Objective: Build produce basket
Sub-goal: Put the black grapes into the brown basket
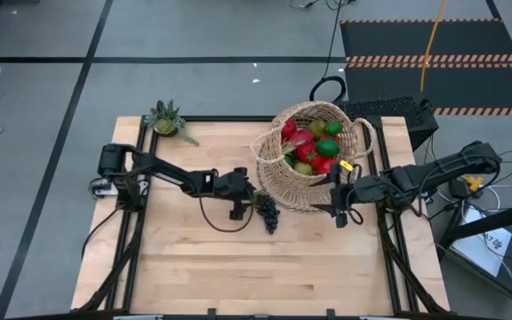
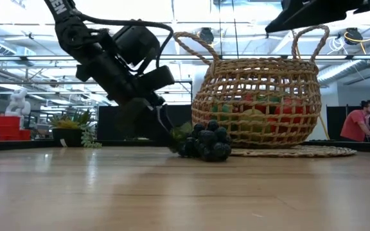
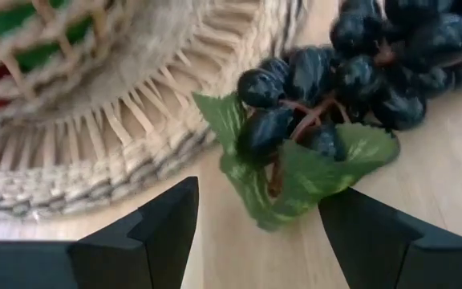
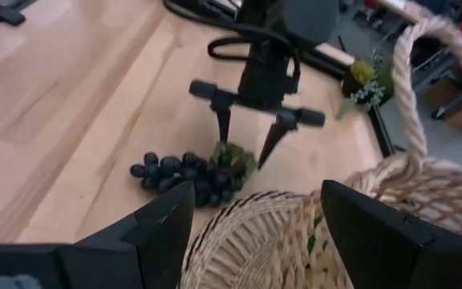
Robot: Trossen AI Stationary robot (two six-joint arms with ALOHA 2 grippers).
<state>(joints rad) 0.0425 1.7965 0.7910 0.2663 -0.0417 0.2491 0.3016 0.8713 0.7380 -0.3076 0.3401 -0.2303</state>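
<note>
Left gripper (image 1: 238, 212) was open and empty around the leafy stem end of the grapes (image 1: 267, 212) just left of the basket (image 1: 314, 160), a light, floppy cluster, so grabbing the stem looked best

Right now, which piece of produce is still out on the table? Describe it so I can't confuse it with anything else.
Find the basket on the far right part of the table. Just off its base, between it and the left end effector, whose open fingers straddle its leafy end, lies the grape bunch. It is the only loose produce: dark purple, with green leaves.
</note>
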